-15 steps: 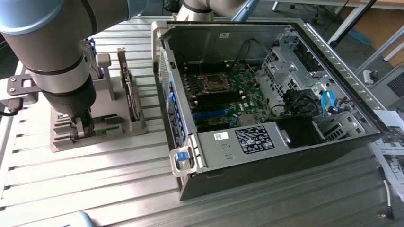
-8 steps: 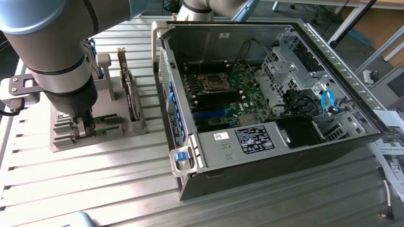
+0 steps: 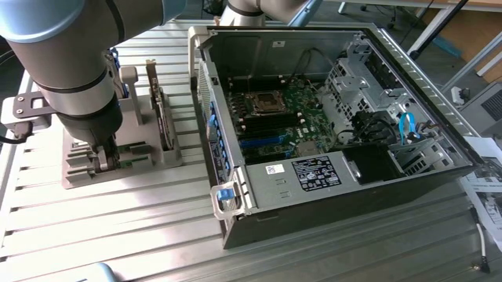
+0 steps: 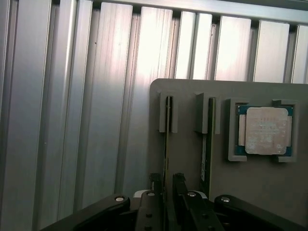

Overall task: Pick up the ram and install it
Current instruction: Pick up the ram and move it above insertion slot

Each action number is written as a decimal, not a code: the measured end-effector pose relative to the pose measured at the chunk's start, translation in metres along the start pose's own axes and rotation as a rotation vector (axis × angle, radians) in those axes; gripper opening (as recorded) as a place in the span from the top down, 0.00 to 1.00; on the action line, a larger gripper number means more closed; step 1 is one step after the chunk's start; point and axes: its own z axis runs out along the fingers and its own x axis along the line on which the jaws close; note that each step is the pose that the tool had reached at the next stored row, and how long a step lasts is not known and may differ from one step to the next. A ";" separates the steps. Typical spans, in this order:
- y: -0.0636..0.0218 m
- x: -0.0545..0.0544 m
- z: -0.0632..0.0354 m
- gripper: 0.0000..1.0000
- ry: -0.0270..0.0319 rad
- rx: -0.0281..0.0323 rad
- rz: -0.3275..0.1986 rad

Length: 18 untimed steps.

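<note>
— Ram point(image 4: 167, 139) position, relative to the hand point(image 4: 166, 179)?
— Directly between its fingers, which stand partly open and are not closed on it. The stick sits on edge in a slot of the grey holder point(image 4: 187, 159), its long axis running straight away from the hand.
— Materials?
— Thin green board, hard-edged; matte moulded holder; ribbed aluminium bench point(image 4: 96, 120).

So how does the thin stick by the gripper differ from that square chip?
The ram stands on edge, long and thin; the processor chip lies flat, square. The open gripper straddles the ram; the chip sits apart. Both rest in the gray holder.
</note>
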 end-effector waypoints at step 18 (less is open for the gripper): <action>0.0000 0.001 0.0006 0.76 -0.0001 0.0001 0.003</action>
